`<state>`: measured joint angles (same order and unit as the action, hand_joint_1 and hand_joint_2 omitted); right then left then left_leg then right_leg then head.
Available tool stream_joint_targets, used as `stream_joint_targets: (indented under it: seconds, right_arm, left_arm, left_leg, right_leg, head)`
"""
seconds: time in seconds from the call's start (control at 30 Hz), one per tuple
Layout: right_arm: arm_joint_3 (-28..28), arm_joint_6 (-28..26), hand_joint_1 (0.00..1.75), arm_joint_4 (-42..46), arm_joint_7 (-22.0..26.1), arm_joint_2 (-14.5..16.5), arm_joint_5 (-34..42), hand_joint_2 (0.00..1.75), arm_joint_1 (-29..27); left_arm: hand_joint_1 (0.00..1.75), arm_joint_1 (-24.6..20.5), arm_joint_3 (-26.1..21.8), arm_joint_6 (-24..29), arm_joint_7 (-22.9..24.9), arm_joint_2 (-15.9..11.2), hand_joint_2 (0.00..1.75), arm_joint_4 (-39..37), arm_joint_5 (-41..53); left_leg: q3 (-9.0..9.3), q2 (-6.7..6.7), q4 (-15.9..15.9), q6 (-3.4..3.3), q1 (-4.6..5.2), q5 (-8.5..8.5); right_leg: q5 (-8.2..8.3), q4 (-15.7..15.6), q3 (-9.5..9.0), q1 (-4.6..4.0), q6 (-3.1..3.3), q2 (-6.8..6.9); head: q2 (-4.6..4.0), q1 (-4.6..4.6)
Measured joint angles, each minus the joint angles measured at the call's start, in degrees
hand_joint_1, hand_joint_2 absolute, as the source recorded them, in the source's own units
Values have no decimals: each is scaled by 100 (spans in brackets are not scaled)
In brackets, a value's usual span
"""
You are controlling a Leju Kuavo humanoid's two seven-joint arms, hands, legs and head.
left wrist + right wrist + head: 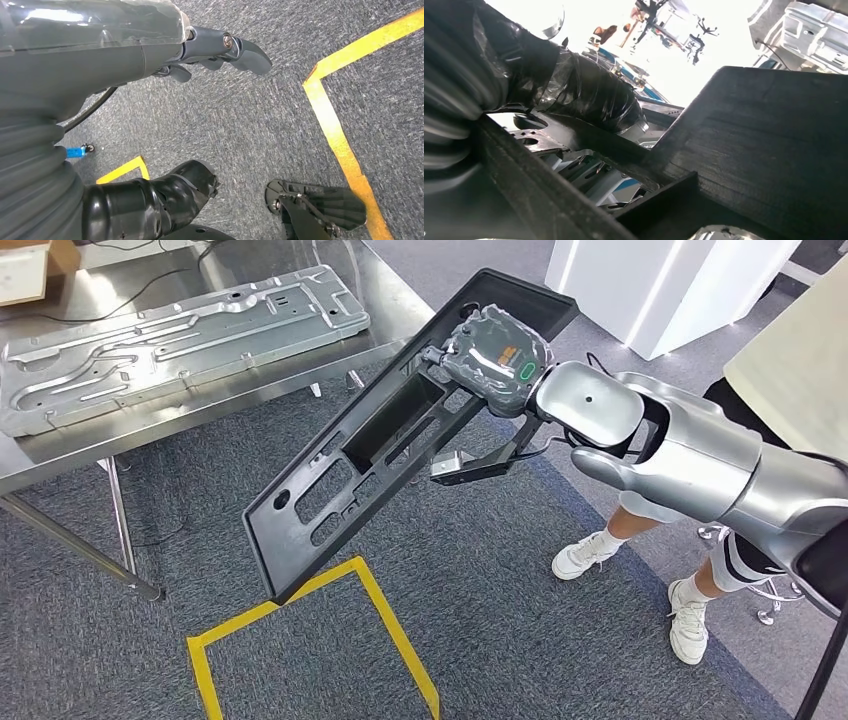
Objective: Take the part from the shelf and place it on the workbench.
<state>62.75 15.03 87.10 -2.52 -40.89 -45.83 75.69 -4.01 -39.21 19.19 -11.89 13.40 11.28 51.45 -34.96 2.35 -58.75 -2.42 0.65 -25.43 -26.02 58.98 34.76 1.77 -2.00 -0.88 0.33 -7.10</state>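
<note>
Right hand [492, 355] grips the black part [350, 455], tilted, its long axis toward the workbench [60, 455].

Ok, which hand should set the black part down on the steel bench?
Right. The right hand already holds the black part near the workbench; the left hand hangs over the carpet, holding nothing.

1. Stainless-steel workbench [215, 390] with thin metal legs stands ahead and to the left of the right hand [495, 358].
2. Lying flat on its top: a long silver stamped sheet-metal panel [170, 335], well left of that hand.
3. At the bench's far left corner, a brown cardboard box [35, 268], cut by the frame edge.
4. Grey carpeted floor [480, 590] lies below the hand; yellow tape outline [310, 640] stuck on it, below and to the left.
</note>
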Motion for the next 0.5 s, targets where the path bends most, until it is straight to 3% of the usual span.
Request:
stream_joint_targets:
  seconds: [0.23,0.37,0.43,0.5]
  right_arm:
    - [6,11,175,1,-2,-9,-53,175,2]
    - [6,-11,175,7,-2,-31,-45,175,0]
    - [5,-44,175,13,-2,-53,-31,175,5]
    - [7,-70,175,15,-2,-73,-23,175,4]
  left_arm:
    - [0,1,-8,5,0,-3,175,0,4]
    - [0,-1,-17,15,0,-4,175,0,10]
    - [0,-2,-17,15,0,-1,175,0,13]
    - [0,-2,-17,15,0,2,175,0,15]
  left_leg:
    - [-22,0,-43,-46,26,-18]
    - [-4,-13,0,-135,9,10]
    - [47,-34,100,-202,-21,66]
    - [60,-47,130,-236,-21,85]
  right_leg:
    - [11,-7,0,18,-30,0]
    - [17,-35,-19,20,-99,0]
    - [-163,207,81,9,-107,22]
    - [-534,892,404,-2,-97,43]
  head:
    - [0,0]
    - [0,-1]
    - [0,-2]
    - [0,-3]
